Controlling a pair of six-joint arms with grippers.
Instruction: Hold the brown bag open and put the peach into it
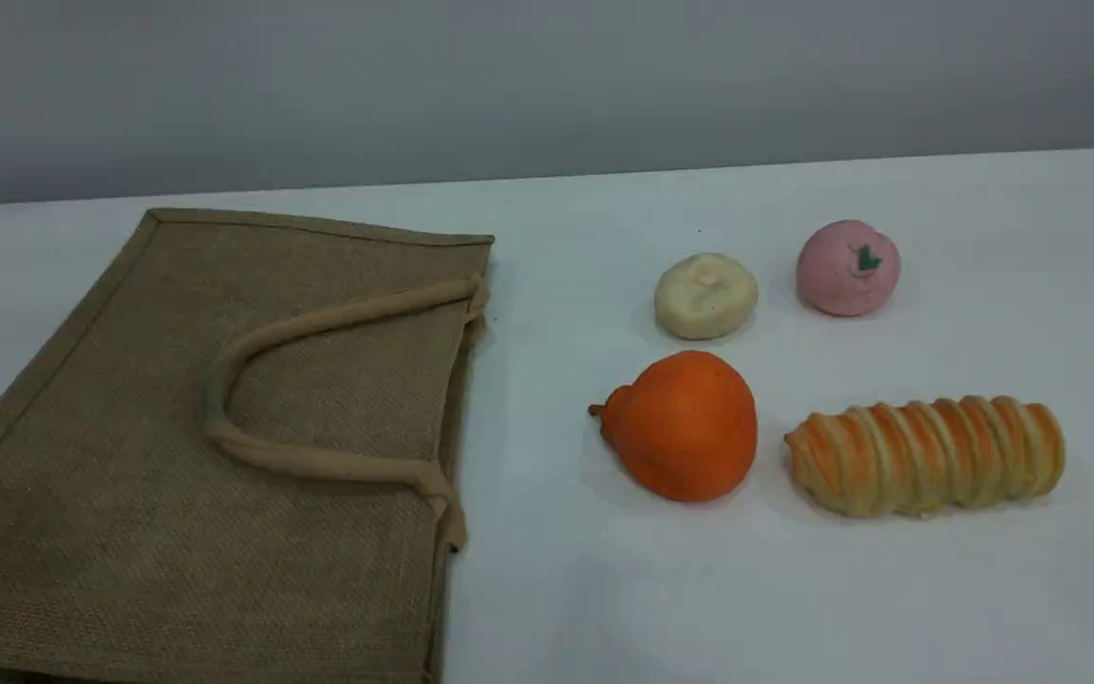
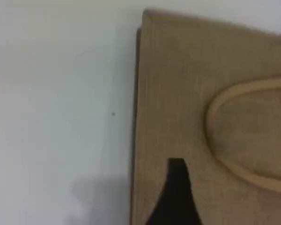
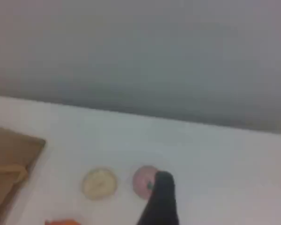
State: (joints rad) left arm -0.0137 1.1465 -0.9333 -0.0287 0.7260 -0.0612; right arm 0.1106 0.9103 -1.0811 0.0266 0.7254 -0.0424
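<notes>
- The bag (image 1: 224, 446) is laid flat on the table's (image 1: 604, 589) left half, handle (image 1: 319, 323) on top.
- The peach (image 1: 848, 267) is set far right, beside a cream lump (image 1: 706, 295), apart from the bag.
- The left gripper (image 2: 175, 197) is hung over the bag, jaws shut, nothing held.
- The right gripper (image 3: 160, 199) is seen above the peach, jaws shut, nothing held.

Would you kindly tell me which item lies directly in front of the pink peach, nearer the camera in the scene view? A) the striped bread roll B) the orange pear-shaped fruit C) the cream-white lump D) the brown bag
A: the striped bread roll lies just below the peach in the scene view, while the orange fruit sits below the cream-white lump.
</notes>
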